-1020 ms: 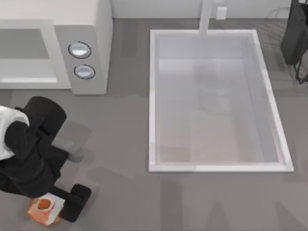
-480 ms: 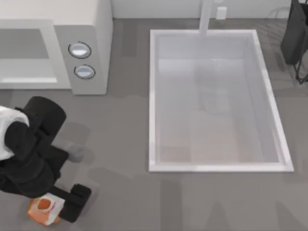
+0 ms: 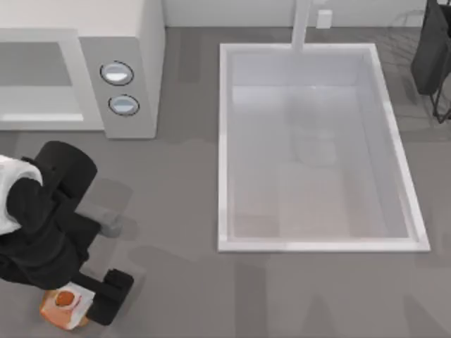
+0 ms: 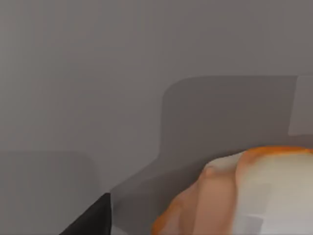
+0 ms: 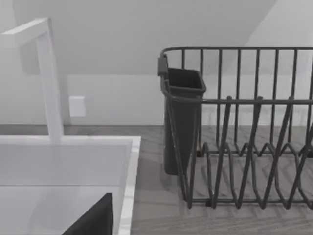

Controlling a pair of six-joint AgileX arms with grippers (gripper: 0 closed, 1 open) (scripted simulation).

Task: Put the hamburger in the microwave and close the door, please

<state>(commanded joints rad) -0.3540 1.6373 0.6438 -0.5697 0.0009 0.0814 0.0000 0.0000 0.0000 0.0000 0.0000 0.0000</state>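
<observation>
The hamburger [image 3: 65, 305] lies on the counter [image 3: 183, 282] well in front of the microwave [image 3: 120, 77]. We judge it light, soft and easy to squash, so we should take it gently by its sides. Our left end effector [image 3: 83, 301] is down at it; whether it is apart or clamped we cannot tell. Our right arm is parked facing the faucet and dish rack.

A rendered kitchen: microwave [image 3: 106, 67], sink basin [image 3: 225, 141], faucet [image 5: 49, 83] and dish rack [image 5: 244, 127] on a grey counter [image 3: 183, 282].
</observation>
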